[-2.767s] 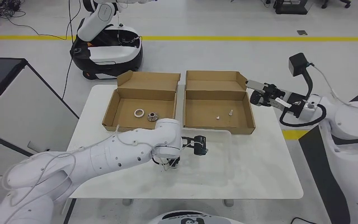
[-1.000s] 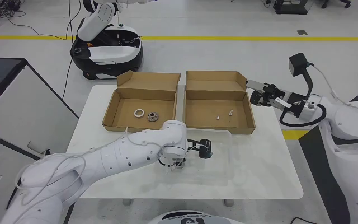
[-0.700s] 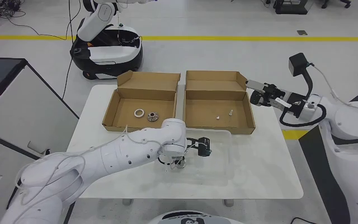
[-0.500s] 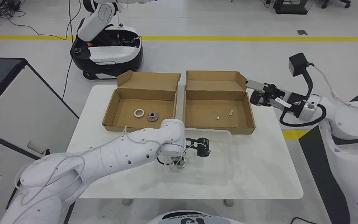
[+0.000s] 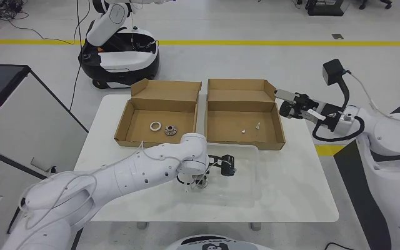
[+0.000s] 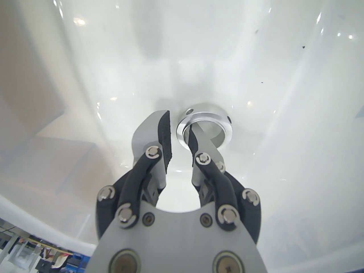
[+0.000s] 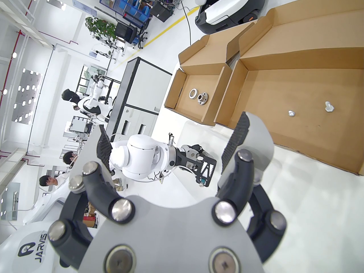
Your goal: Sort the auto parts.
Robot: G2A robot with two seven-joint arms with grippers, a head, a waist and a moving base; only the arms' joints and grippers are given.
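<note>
- The left gripper points down into the clear bin, with its fingers a narrow way apart.
- The left wrist view gives the grasp detail. A metal ring lies flat on the bin floor right at the fingertips. One finger reaches into its bore, and the other stands just outside its wall with a thin gap showing, so the ring is straddled but not pinched.
- From the top, the left arm's own wrist covers part of the ring. That view does place the gripper near the left end of the bin, on the white counter.
- Beyond the left gripper, past the bin's far wall, two open cardboard boxes sit side by side with a narrow gap between them.
- The left box holds a washer and a flanged hub, lying close together.
- The right box holds two small fasteners, a little apart from each other.
- The right gripper is spread wide and holds nothing.
- In the top view it hangs beside the right box's far outer corner, off the counter's edge.
- Its wrist view looks across both boxes, with the fasteners nearest its fingers and the washer and hub farther off.
</note>
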